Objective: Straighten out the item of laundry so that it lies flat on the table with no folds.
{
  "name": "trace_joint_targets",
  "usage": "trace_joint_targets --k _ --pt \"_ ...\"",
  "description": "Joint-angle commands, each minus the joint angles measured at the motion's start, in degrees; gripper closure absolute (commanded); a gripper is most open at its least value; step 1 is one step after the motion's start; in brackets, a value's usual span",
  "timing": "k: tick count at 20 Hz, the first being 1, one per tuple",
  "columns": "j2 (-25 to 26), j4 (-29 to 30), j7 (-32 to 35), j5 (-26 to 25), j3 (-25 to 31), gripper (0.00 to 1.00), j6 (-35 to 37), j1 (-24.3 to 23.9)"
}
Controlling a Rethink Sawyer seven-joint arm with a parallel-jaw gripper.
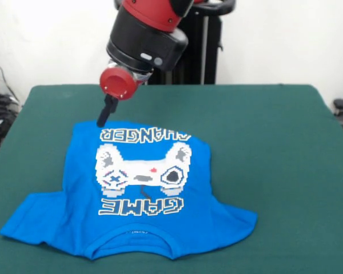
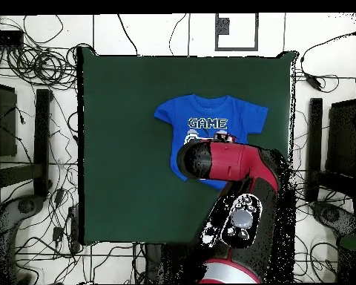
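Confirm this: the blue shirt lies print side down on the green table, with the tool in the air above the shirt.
Wrong in one respect: the shirt lies print side up. The front view shows the controller print and the lettering facing upward. The rest holds: it lies on the green table, and the tool is in the air above the shirt.
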Motion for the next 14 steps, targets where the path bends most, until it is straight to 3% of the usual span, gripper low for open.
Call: trace_joint_targets --k 1,14 --pt "1.81 5.53 -9.66 -3.08 9.54 0.0 -2.67 -0.69" --pt "1.8 5.68 -8.36 -5.73 10.98 0.0 -3.61 -2.15"
